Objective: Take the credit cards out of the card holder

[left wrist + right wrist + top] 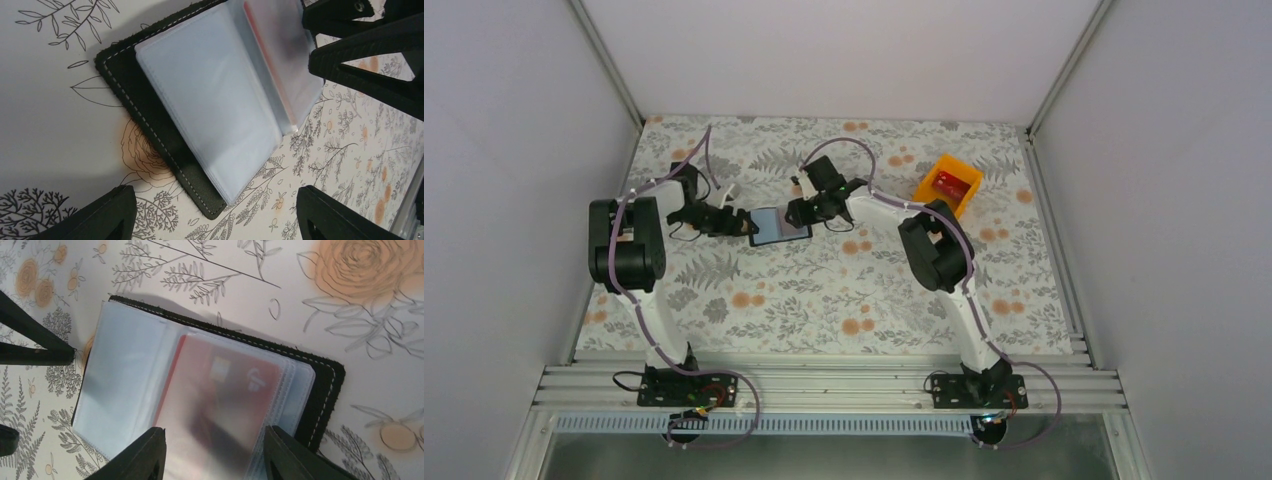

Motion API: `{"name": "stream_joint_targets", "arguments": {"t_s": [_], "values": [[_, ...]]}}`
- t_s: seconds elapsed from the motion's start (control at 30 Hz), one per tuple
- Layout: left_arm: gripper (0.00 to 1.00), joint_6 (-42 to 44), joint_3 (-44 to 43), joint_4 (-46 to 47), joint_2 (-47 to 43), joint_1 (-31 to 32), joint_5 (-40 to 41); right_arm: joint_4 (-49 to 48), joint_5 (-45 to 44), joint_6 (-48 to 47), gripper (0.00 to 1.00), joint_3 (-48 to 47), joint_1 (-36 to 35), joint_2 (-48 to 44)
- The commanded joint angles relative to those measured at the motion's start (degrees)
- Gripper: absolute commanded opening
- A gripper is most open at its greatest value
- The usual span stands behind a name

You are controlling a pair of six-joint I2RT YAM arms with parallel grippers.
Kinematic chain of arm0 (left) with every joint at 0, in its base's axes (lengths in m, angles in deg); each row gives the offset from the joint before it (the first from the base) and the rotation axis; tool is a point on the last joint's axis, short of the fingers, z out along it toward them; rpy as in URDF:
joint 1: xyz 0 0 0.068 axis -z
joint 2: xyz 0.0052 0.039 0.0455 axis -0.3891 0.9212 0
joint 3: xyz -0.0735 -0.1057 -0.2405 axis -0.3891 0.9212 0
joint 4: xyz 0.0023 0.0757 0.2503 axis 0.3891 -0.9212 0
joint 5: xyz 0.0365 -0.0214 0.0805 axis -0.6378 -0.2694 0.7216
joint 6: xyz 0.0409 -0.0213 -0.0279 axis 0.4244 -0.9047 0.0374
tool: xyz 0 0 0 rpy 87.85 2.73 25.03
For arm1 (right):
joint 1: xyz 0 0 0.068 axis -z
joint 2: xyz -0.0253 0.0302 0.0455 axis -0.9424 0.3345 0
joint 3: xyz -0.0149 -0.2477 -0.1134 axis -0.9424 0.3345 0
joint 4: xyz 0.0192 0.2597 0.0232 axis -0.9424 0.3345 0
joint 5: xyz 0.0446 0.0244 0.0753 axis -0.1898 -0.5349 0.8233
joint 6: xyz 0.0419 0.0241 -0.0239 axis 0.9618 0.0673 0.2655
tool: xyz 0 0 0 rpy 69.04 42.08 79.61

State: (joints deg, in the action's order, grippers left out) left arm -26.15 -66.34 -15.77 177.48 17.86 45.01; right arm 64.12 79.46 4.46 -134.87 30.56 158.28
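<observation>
The flat black bifold card holder [779, 226] lies open on the floral-print table [824, 290] between the arms. The right wrist view shows a thin red credit card [220, 390] face-on in its clear sleeve, with the right gripper [214, 435] spread astride it. The left gripper [215, 200] also has its fingers apart. The overhead view alone shows the orange plastic bin [971, 195]

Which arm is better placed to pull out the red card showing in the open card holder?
Probably right: the right pincer, open, straddles the red card in the card holder; the left pincer faces blank sleeves.
</observation>
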Motion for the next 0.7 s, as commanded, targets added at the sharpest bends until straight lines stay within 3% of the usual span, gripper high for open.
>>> {"name": "stream_joint_targets", "arguments": {"t_s": [0.0, 0.3, 0.67], "values": [[0.80, -0.5, 1.0, 1.4, 2.0, 0.0, -0.8, 0.3, 2.5, 0.6, 0.48, -1.4, -0.8, 3.4], [0.79, -0.3, 1.2, 1.9, 3.2, 0.7, -2.0, -1.9, 18.4, -1.2, 0.44, -7.9, -3.5, 5.0], [0.78, -0.3, 1.5, 2.4, 1.9, 0.7, -0.7, -4.2, 21.8, 3.4, 0.44, -9.3, -3.0, 5.2]]}}
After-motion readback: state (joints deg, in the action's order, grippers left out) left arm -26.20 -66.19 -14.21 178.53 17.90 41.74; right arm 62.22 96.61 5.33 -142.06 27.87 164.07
